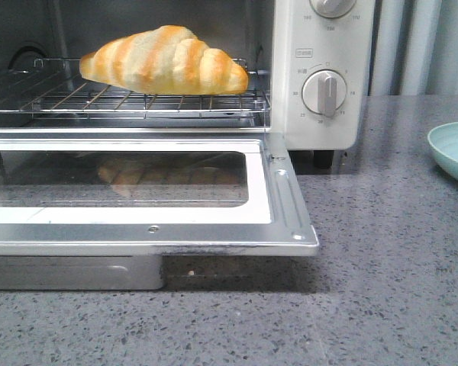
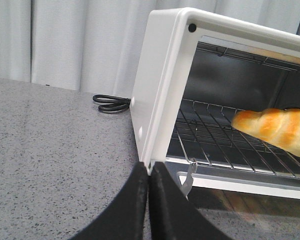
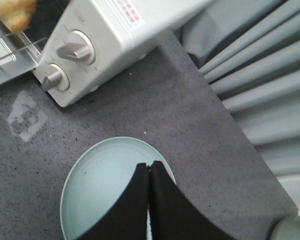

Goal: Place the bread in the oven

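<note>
bread (image 1: 164, 59) is seen lying on the wire rack (image 1: 130, 103) inside the oven (image 1: 320, 76) | door (image 1: 137, 191) is found folded down flat, open | left tool (image 2: 148, 175) is held pressed together, empty, beside the oven's corner | right tool (image 3: 149, 172) is held pressed together, empty, over the green plate (image 3: 97, 185) on the desk (image 1: 389, 252)

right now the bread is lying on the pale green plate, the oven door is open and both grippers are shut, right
Not quite. The bread is not on the pale green plate; it lies on the wire rack inside the oven, as the front view shows, and the right wrist view shows nothing lying on the plate. The rest holds: the oven door is open, and the left gripper and right gripper are shut.
</note>
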